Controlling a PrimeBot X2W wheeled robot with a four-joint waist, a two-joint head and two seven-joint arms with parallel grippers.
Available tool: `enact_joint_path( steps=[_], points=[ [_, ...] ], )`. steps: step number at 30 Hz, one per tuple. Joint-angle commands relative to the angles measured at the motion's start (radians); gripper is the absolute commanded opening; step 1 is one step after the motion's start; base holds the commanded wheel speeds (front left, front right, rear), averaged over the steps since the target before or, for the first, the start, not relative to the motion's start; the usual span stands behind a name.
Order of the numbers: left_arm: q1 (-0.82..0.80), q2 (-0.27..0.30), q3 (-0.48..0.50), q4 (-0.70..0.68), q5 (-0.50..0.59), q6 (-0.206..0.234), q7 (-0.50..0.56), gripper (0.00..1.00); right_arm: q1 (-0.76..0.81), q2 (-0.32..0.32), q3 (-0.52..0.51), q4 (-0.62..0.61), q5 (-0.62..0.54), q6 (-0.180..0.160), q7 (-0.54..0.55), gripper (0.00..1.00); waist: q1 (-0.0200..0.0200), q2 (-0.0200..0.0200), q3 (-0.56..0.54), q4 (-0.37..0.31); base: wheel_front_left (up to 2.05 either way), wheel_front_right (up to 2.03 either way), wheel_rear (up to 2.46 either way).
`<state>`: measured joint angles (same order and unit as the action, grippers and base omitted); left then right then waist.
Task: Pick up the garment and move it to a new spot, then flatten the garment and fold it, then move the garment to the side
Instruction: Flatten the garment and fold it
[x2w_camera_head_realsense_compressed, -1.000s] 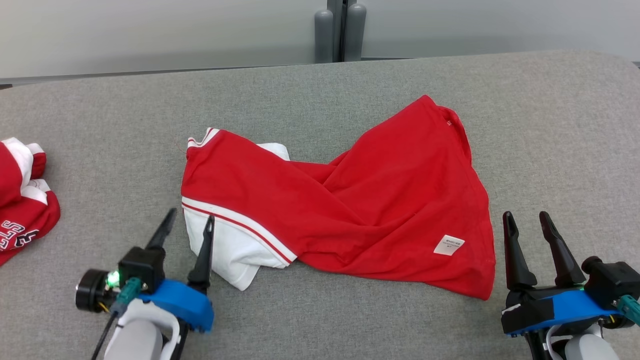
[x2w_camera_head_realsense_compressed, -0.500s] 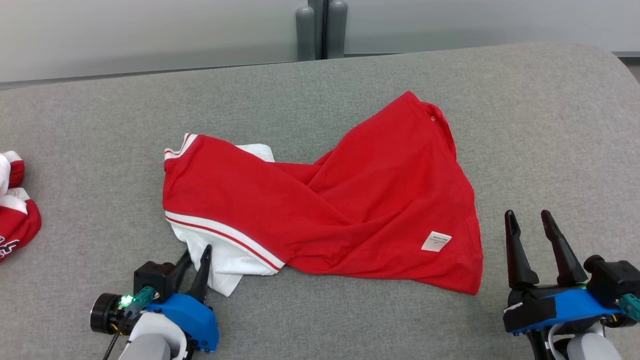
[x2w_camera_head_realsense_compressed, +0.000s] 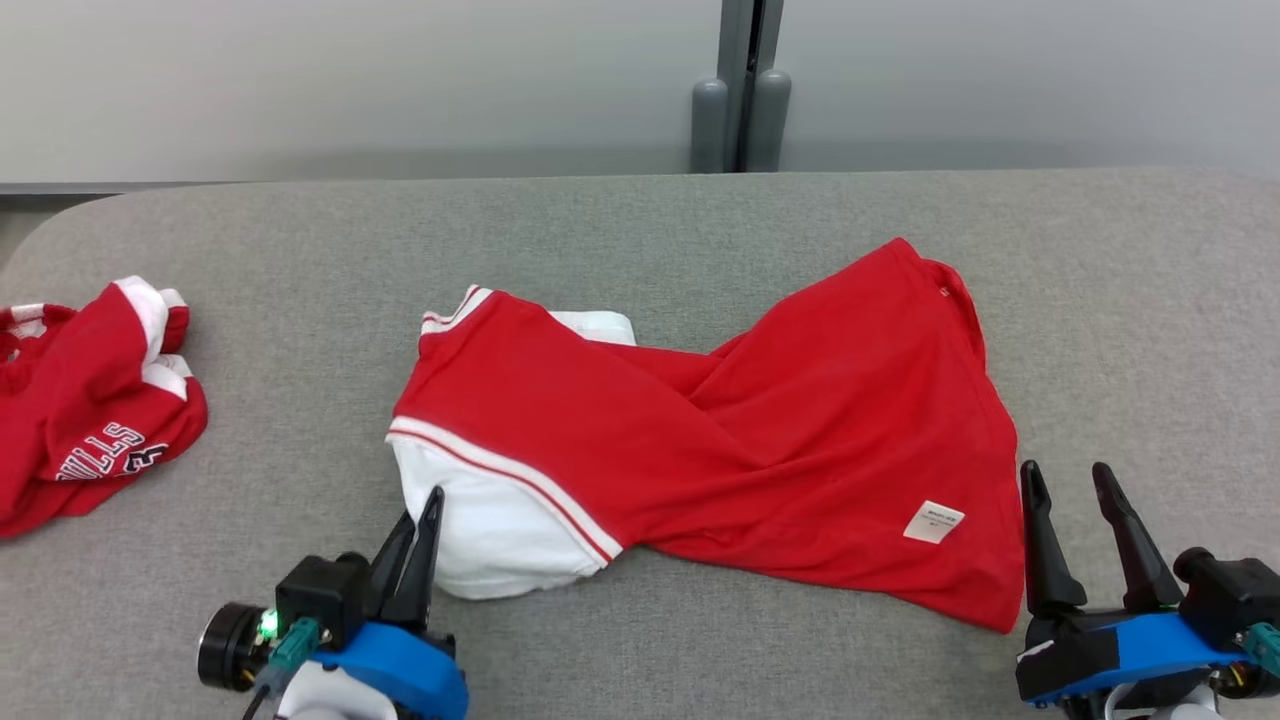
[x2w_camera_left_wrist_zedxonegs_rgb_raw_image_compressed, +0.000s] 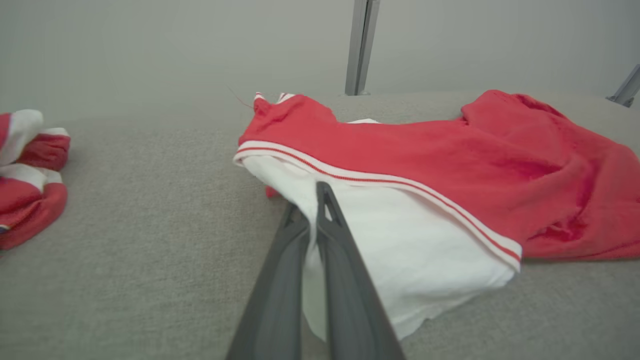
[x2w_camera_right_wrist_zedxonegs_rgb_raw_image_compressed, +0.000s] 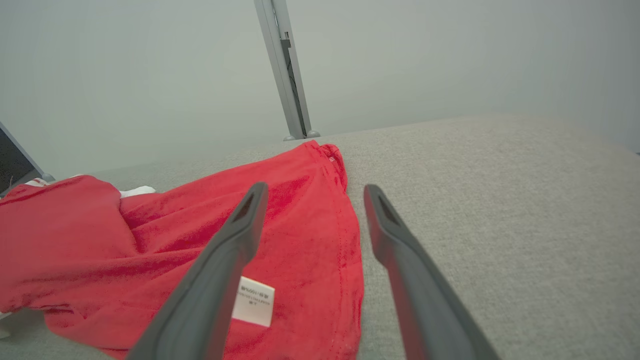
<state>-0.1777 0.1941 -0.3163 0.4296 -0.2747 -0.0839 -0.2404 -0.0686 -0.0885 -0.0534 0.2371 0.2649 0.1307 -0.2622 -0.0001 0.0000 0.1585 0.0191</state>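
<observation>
Red cloth with a white panel, the garment lies on the grey table in the head view. Its long axis runs left to right between the 2 arms, with the left gripper at its near-left white corner and the right gripper just beside the near-right hem. Left wrist view: fingers pinched together on white fabric. Right wrist view: jaws spread and empty, red hem just ahead, slightly left.

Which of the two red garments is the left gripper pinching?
The spread-out red garment in the middle, clamped at its white panel by the left gripper; the crumpled lettered garment lies apart at the left edge.
</observation>
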Motion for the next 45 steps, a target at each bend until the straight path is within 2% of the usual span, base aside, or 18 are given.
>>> enact_joint_path(
  steps=[1, 5, 8, 9, 10, 11, 12, 16, 23, 28, 31, 39, 45],
  points=[
    [0.053, 0.016, 0.005, -0.061, -0.009, 0.02, 0.029, 0.0, 0.014, -0.003, -0.001, 0.005, -0.001, 0.0, -0.004, 1.0, 0.0001, 0.0, -0.002, 0.012, 0.0, 0.0, 0.0],
    [0.164, 0.034, 0.015, -0.19, -0.032, 0.052, 0.093, 0.0, 0.018, -0.006, -0.009, 0.009, 0.001, 0.0, -0.004, 1.0, 0.0001, 0.0, -0.004, 0.033, 0.0, 0.0, 0.0],
    [0.211, 0.043, 0.018, -0.228, -0.04, 0.066, 0.126, 0.0, 0.019, -0.008, -0.01, 0.013, 0.001, 0.0, -0.004, 1.0, 0.0001, 0.0, -0.003, 0.039, 0.0, 0.0, 0.0],
    [0.231, 0.048, 0.014, -0.239, -0.041, 0.071, 0.144, 0.05, 0.017, -0.008, -0.008, 0.015, 0.002, 0.0, -0.004, 1.0, 0.0001, 0.0, -0.003, 0.04, 0.0, 0.0, 0.0],
    [0.245, 0.044, 0.012, -0.253, -0.047, 0.078, 0.158, 0.35, 0.016, -0.009, -0.006, 0.017, 0.002, 0.0, -0.004, 1.0, 0.0001, 0.0, -0.003, 0.041, 0.0, 0.0, 0.0],
    [0.255, 0.043, 0.012, -0.265, -0.05, 0.084, 0.169, 0.95, 0.015, -0.01, -0.005, 0.019, 0.003, 0.0, -0.004, 1.0, 0.0001, 0.0, -0.004, 0.042, 0.0, 0.0, 0.0],
    [0.26, 0.05, 0.013, -0.272, -0.042, 0.09, 0.173, 1.0, 0.014, -0.011, -0.004, 0.022, 0.003, 0.0, -0.004, 1.0, 0.0001, 0.0, -0.005, 0.043, 0.0, 0.0, 0.0],
    [0.258, 0.052, 0.027, -0.299, -0.038, 0.109, 0.144, 1.0, 0.005, -0.015, 0.002, 0.03, 0.004, 0.0, -0.004, 1.0, 0.0001, 0.0, -0.012, 0.038, 0.0, 0.0, 0.0],
    [0.193, 0.045, 0.08, -0.269, -0.051, 0.117, 0.016, 1.0, -0.001, -0.019, 0.006, 0.025, -0.001, 0.0, -0.004, 1.0, 0.0001, 0.0, -0.031, 0.019, 0.0, 0.0, 0.0],
    [0.161, 0.037, 0.166, -0.25, -0.052, 0.128, -0.025, 1.0, 0.019, -0.024, -0.007, 0.011, -0.006, 0.0, -0.004, 1.0, 0.0001, 0.0, -0.042, 0.001, 0.0, 0.0, 0.0],
    [0.173, 0.018, 0.232, -0.313, -0.025, 0.139, -0.025, 1.0, 0.039, -0.03, -0.021, 0.002, -0.008, 0.0, -0.004, 1.0, 0.0001, 0.0, -0.047, -0.007, 0.0, 0.0, 0.0],
    [0.239, 0.001, 0.359, -0.379, 0.026, 0.067, -0.026, 1.0, 0.091, -0.03, -0.037, -0.017, -0.011, 0.0, -0.004, 1.0, 0.0001, 0.0, -0.071, -0.014, 0.0, 0.0, 0.0],
    [0.277, -0.018, 0.404, -0.368, 0.04, 0.007, -0.026, 1.0, 0.122, -0.033, -0.019, -0.023, -0.02, 0.0, -0.002, 1.0, 0.0001, 0.0, -0.11, -0.01, 0.0, 0.0, 0.0]
  ],
)
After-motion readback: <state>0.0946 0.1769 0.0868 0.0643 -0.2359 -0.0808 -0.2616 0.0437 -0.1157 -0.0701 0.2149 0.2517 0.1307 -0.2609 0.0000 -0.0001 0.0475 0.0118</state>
